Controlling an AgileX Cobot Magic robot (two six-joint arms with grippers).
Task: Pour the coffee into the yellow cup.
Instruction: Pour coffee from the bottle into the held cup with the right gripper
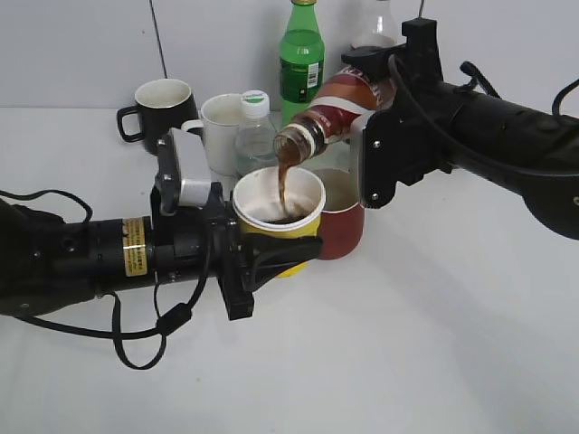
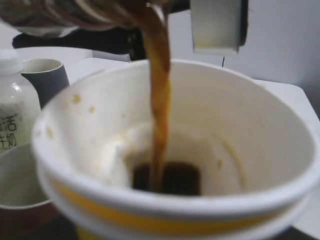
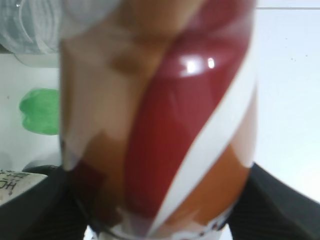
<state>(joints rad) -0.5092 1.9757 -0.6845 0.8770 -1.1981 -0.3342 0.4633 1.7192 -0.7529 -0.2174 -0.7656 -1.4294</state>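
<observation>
My right gripper [image 1: 380, 117] is shut on the coffee bottle [image 1: 339, 107], a brown bottle with a white swirl, and holds it tilted neck-down to the left. It fills the right wrist view [image 3: 165, 115]. A brown stream runs from its mouth into the yellow cup [image 1: 280, 237]. My left gripper [image 1: 258, 258] is shut on the yellow cup and holds it above the table. In the left wrist view the cup's white inside [image 2: 220, 130] shows dark coffee pooling at the bottom under the stream [image 2: 160, 100].
A dark red cup [image 1: 342, 226] stands right behind the yellow cup. Behind are a white mug [image 1: 220, 131], a black mug [image 1: 165, 107], a small milky bottle [image 1: 256, 136] and a green bottle [image 1: 301, 59]. White table [image 1: 434, 344] spreads in front.
</observation>
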